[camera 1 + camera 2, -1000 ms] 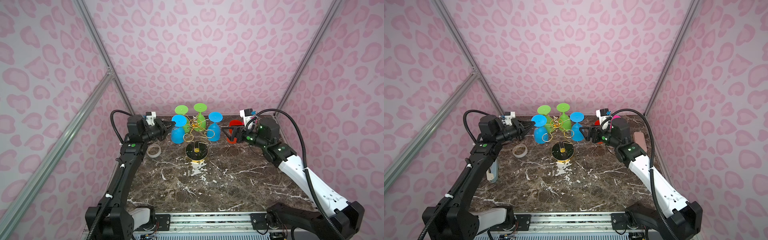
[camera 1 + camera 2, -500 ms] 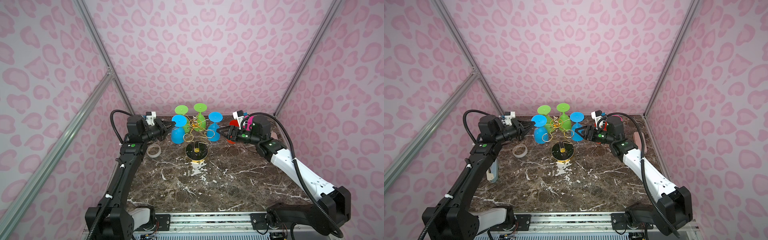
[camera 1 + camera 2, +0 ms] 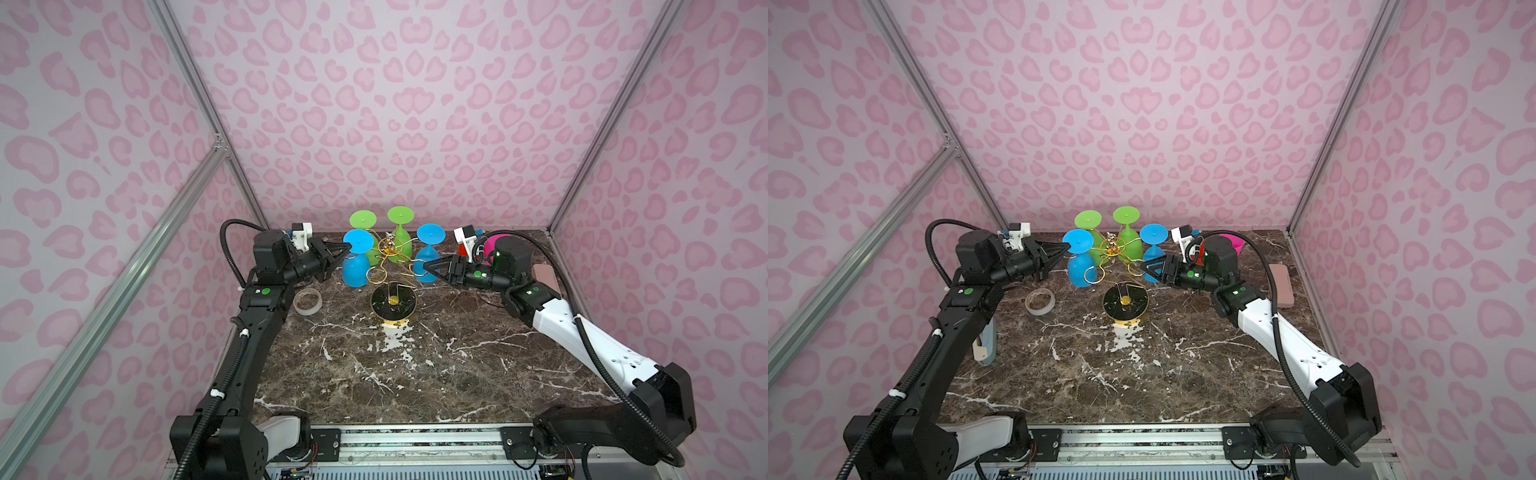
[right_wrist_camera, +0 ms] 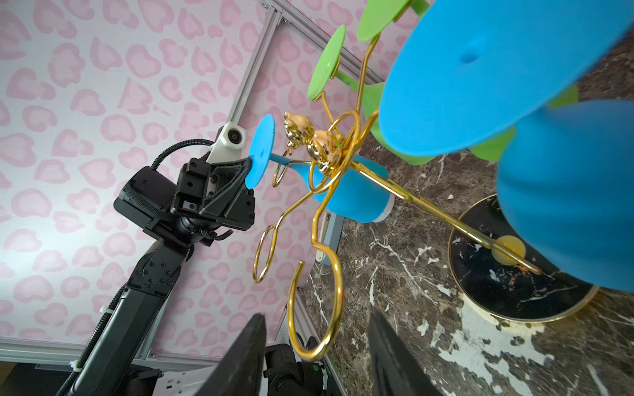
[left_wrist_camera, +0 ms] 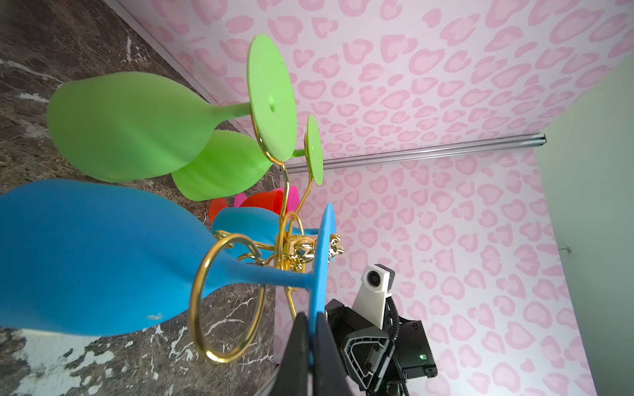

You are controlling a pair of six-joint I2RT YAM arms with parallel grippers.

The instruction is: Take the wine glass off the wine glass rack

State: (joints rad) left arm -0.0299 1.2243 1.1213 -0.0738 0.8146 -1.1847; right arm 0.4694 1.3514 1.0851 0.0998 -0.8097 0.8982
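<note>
The blue wine glass (image 3: 356,268) hung on the gold wire rack (image 3: 398,309) is pinched by the left gripper (image 3: 348,248), the right gripper (image 3: 427,266) spread.

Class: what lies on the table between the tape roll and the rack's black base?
Nothing: bare marble table between tape roll and rack base, in both top views.

The nearest blue glass (image 4: 566,192) is blurred and cut off in the right wrist view, and the right arm (image 3: 1258,316) hides most of a red cup (image 3: 1201,250) in both top views.
</note>
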